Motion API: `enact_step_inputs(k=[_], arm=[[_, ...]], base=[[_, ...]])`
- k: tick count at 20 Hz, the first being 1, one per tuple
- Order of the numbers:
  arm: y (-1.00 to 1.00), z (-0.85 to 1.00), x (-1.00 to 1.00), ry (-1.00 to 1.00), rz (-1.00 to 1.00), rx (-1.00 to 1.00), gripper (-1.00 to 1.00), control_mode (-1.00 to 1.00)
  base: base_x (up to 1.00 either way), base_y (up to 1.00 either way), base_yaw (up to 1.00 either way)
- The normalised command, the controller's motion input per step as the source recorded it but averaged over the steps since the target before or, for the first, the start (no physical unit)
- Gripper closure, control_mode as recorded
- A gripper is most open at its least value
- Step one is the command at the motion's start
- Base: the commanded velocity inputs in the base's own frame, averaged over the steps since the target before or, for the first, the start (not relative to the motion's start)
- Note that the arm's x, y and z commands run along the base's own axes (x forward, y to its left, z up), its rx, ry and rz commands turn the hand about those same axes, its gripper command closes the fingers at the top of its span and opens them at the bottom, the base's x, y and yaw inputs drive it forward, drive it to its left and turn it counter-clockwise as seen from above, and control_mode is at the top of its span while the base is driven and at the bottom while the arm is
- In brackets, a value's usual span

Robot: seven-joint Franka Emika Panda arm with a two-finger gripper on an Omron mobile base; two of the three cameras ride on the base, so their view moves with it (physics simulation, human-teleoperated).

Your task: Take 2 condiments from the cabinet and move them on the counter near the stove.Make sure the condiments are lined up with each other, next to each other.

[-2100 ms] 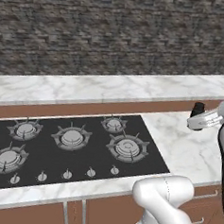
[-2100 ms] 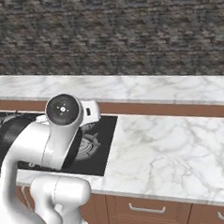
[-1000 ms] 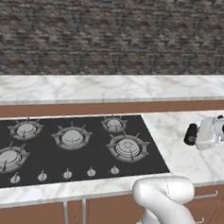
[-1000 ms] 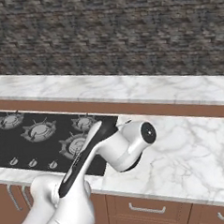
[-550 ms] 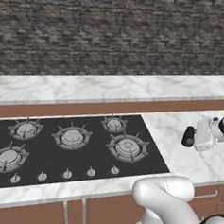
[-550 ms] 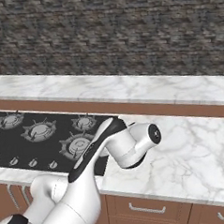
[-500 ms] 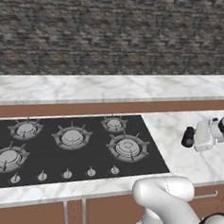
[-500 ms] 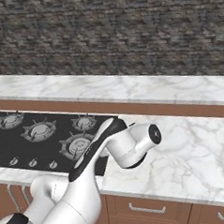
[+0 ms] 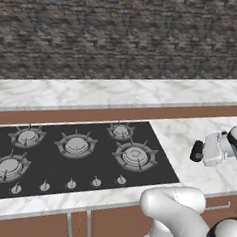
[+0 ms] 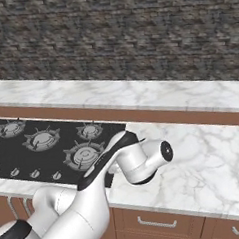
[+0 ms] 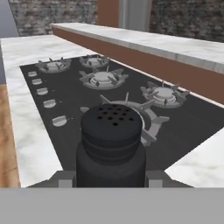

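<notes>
We have brought the black shaker bottle (image 11: 112, 144) over the white marble counter (image 9: 189, 138) just right of the stove (image 9: 78, 153), probably so it can be set down there beside the burners. The fingers (image 11: 112, 178) are clamped on its sides, holding it. Their tips show on both sides of it in the hand view, but whether the bottle's base touches the marble is hard to tell.

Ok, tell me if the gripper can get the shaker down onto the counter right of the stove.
Probably yes. The gripper is shut on the shaker, low over bare counter beside the stove, with nothing beneath it.
</notes>
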Motion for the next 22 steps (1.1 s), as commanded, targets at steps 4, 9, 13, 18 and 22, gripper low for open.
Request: enact_step_inputs(k=[4, 9, 13, 18, 22], arm=[[0.00, -0.31, 0.08, 0.00, 0.00, 0.00, 1.00, -1.00], [0.00, -0.32, 0.18, 0.00, 0.01, 0.00, 1.00, -1.00], [0.00, -0.32, 0.15, 0.00, 0.00, 0.00, 1.00, -1.00], [0.00, -0.33, 0.25, 0.00, 0.02, 0.00, 1.00, -1.00], [0.00, -0.30, 0.20, 0.00, 0.01, 0.00, 1.00, -1.00]], base=[[0.00, 0.00, 0.00], [0.00, 0.00, 0.00], [0.00, 0.00, 0.00], [0.00, 0.00, 0.00], [0.00, 0.00, 0.00]])
